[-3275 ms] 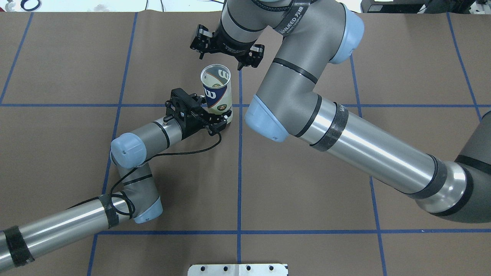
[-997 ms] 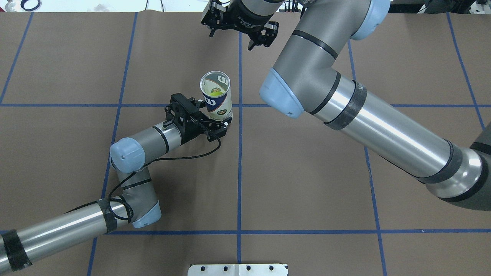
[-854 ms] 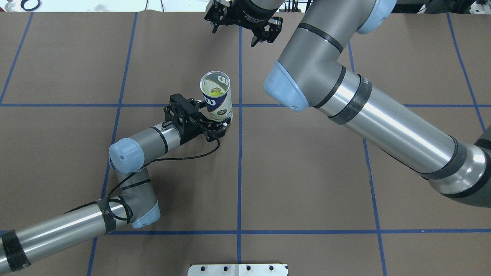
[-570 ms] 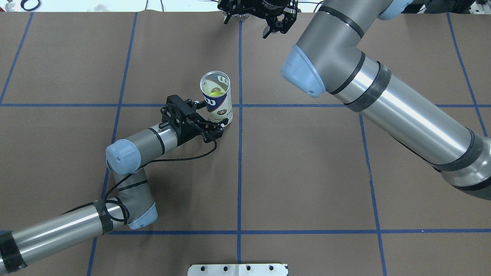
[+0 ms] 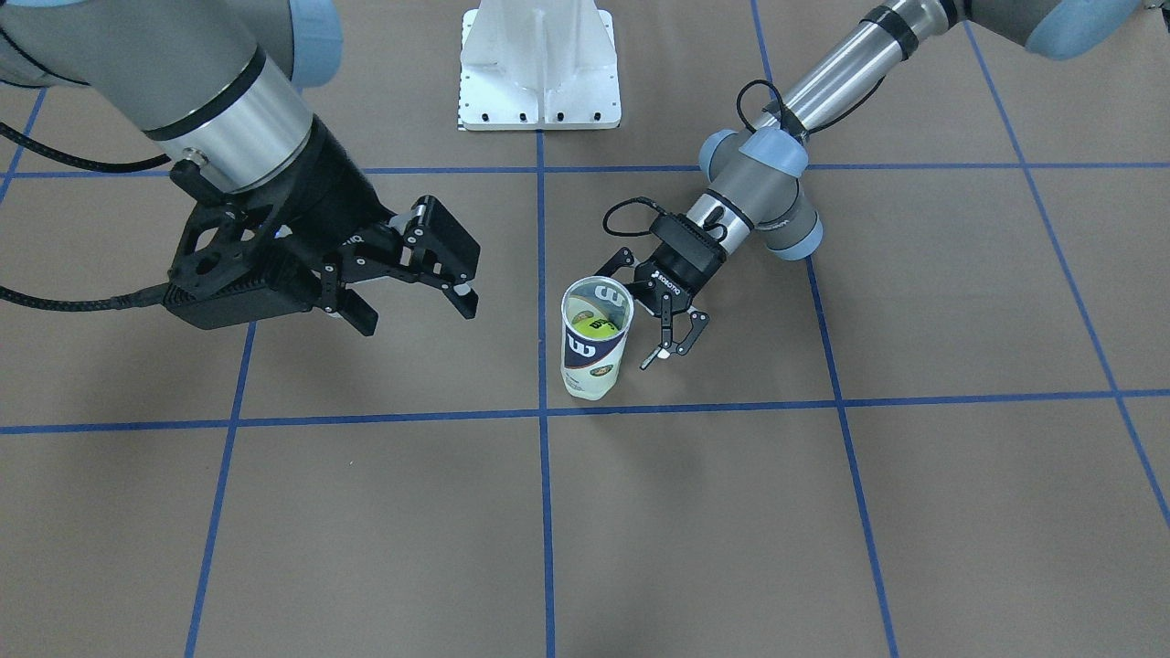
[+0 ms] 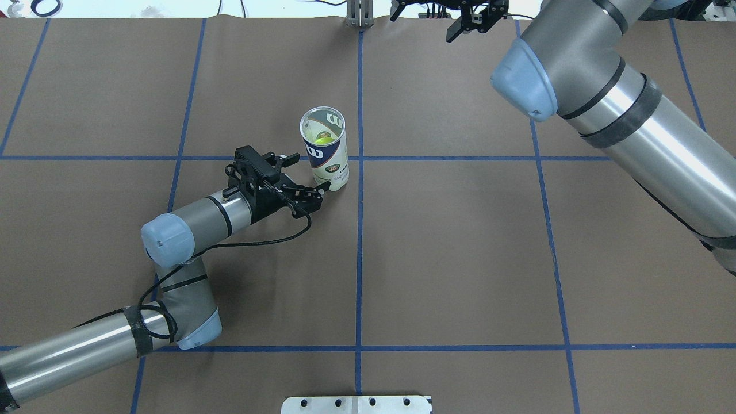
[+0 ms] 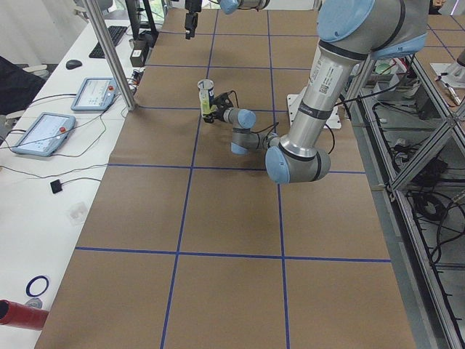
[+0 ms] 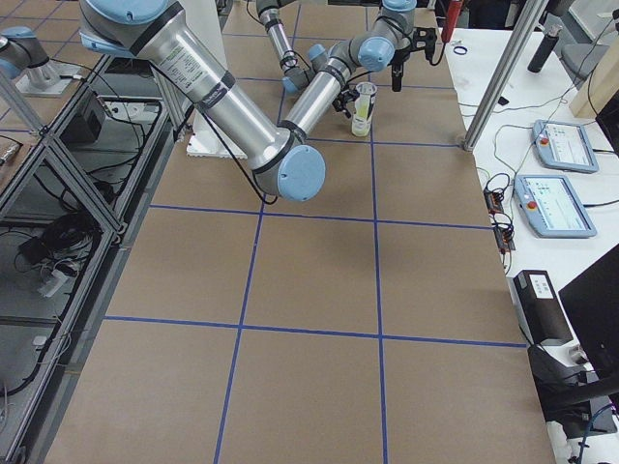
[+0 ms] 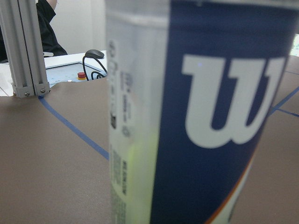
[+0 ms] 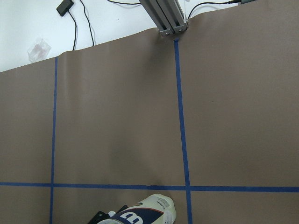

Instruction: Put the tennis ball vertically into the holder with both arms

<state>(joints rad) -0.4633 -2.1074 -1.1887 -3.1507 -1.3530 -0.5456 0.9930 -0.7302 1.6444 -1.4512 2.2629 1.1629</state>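
Observation:
The holder, a clear can with a navy W label, stands upright on the brown mat. The yellow tennis ball lies inside it, and the front view shows the ball through the open top. My left gripper is open just beside the holder's lower part, its fingers spread and off the wall. The holder's label fills the left wrist view. My right gripper hangs open and empty, high and well away from the holder. In the overhead view the right gripper is at the far edge.
A white metal pedestal base stands near the robot's side of the table. An aluminium post rises at the far table edge. Blue tape lines cross the brown mat. Tablets and cables lie beyond the far edge.
My right arm has risen and swung away to the far right. My left gripper has drawn back to the left, off the holder, which stays upright with the ball inside.

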